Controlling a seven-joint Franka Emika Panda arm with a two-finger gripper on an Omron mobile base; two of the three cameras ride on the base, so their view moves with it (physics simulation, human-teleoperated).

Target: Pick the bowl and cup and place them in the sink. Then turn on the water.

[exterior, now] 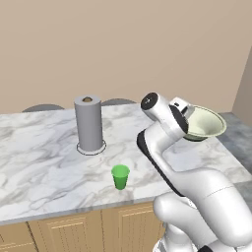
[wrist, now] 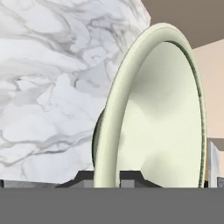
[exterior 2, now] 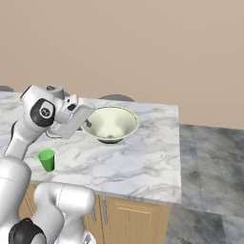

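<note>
Counter (exterior: 44, 147) of white marble seen, sink not located. Paper-towel roll (exterior: 88, 123) stood mid-counter. Bowl (exterior 2: 110, 123) held lifted near right end of counter, rim pinched by claw (wrist: 107, 176), nearly closed. Cup (exterior: 120, 176) left at front edge. Risk judged: thin rim grip, bowl may be swung or slipped during carry.

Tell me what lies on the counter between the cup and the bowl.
Bare marble counter: in the right base view nothing stands between the cup and the bowl; the arm crosses above that stretch.
</note>
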